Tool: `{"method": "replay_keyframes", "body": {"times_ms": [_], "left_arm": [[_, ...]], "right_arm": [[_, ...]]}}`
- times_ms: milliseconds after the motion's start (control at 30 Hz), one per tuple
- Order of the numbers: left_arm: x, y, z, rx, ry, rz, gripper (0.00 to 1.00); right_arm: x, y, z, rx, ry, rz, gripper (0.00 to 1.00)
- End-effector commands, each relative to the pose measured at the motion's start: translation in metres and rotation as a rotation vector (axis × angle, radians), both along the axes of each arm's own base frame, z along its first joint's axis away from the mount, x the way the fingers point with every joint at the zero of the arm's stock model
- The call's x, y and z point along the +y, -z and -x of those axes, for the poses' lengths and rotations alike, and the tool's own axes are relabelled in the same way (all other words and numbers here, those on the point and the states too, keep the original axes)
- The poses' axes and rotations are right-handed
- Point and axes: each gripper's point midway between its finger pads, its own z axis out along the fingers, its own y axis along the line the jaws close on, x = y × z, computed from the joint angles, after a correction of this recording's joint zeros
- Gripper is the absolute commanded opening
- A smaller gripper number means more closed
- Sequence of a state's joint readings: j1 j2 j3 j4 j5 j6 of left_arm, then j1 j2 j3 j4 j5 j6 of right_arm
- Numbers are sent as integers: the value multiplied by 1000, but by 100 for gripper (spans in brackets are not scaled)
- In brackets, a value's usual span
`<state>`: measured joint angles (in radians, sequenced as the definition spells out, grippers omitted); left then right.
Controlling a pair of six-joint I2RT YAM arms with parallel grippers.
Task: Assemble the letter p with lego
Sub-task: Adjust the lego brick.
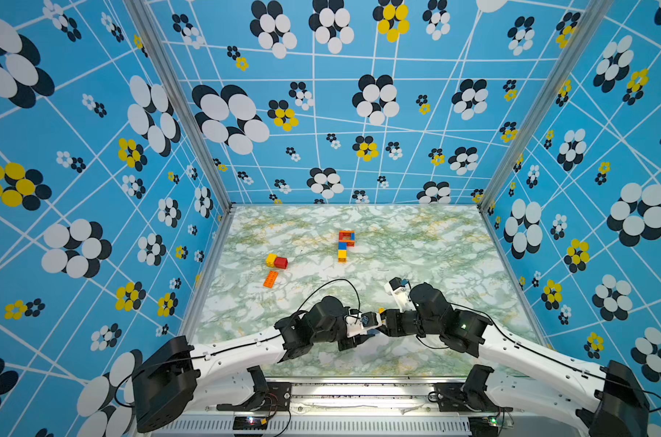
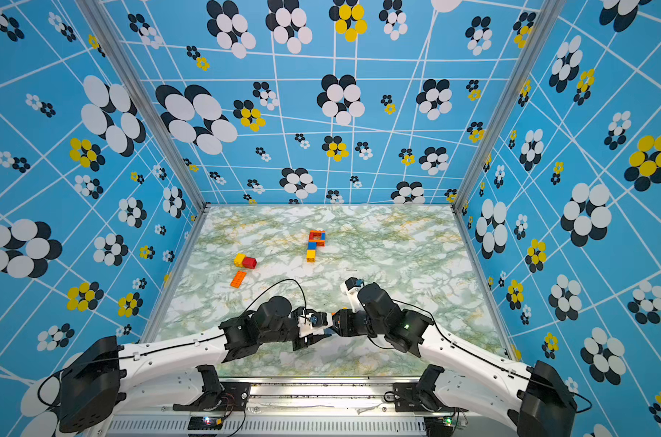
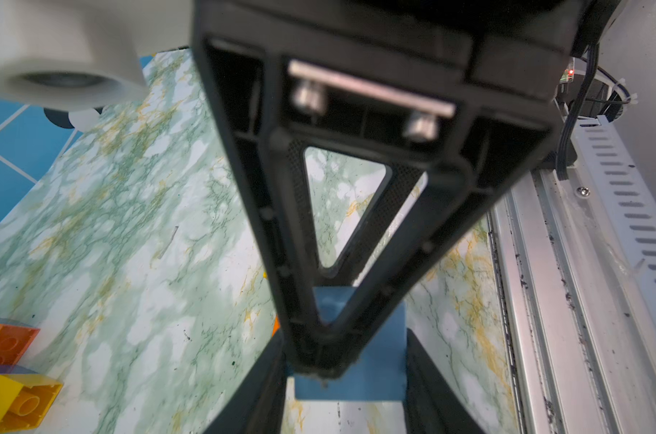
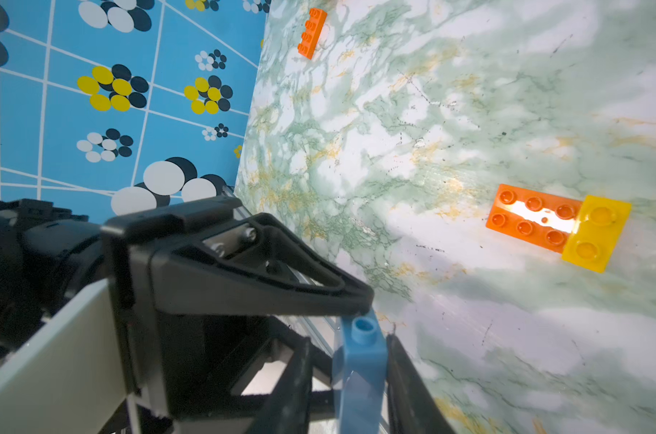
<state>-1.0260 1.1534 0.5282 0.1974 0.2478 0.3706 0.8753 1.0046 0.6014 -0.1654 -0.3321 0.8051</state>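
Right wrist — left tool (image 4: 358,307), right tool (image 4: 351,344) clamp pale blue brick (image 4: 361,372) near table edge (image 1: 359,375) — open room beyond.

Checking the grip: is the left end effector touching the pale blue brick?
Touching. In the right wrist view a fingertip of the left end effector sits on the studded end of the pale blue brick, no gap.

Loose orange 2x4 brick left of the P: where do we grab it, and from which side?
Pinch the orange 2x4 brick across its two long side walls at mid-length, coming straight down from above. It lies flat, studs up, touching nothing, with both long sides free. The narrow span likely needs the least opening.
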Motion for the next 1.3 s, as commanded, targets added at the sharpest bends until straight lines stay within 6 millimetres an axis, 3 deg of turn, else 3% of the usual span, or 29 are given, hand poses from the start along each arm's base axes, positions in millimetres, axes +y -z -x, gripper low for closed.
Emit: {"method": "replay_keyframes", "body": {"times_ms": [0, 300, 433, 500, 567, 667, 800, 867, 967, 1100, 1267], "left_arm": [[-3, -9, 6, -37, 42, 36, 33], [-3, -6, 9, -51, 56, 28, 39], [3, -8, 1, -72, -2, 50, 57], [11, -14, -8, -93, -76, 96, 72], [24, -24, -24, -91, -200, 159, 85], [54, -38, -52, 22, -397, 244, 93], [106, -38, -91, 182, -665, 319, 95], [122, -32, -101, 241, -747, 342, 98], [121, -20, -105, 376, -759, 354, 97], [103, -1, -97, 517, -692, 313, 92], [79, 1, -75, 499, -571, 350, 91]], "right_arm": [[10, -13, 2, -1, -36, -61, 30], [14, -14, -1, -8, -35, -75, 12], [9, -10, -10, -33, 17, -47, 3], [2, -6, -18, -66, 59, -8, 0], [-5, -3, -25, -104, 101, 23, 0], [-21, -1, -38, -212, 193, 82, 0], [-34, -5, -48, -397, 301, 155, 0], [-33, -5, -50, -457, 325, 177, 0], [-26, -1, -49, -507, 339, 166, 0], [-18, -2, -49, -540, 355, 133, 0], [-14, -12, -52, -549, 380, 97, 0]]}}
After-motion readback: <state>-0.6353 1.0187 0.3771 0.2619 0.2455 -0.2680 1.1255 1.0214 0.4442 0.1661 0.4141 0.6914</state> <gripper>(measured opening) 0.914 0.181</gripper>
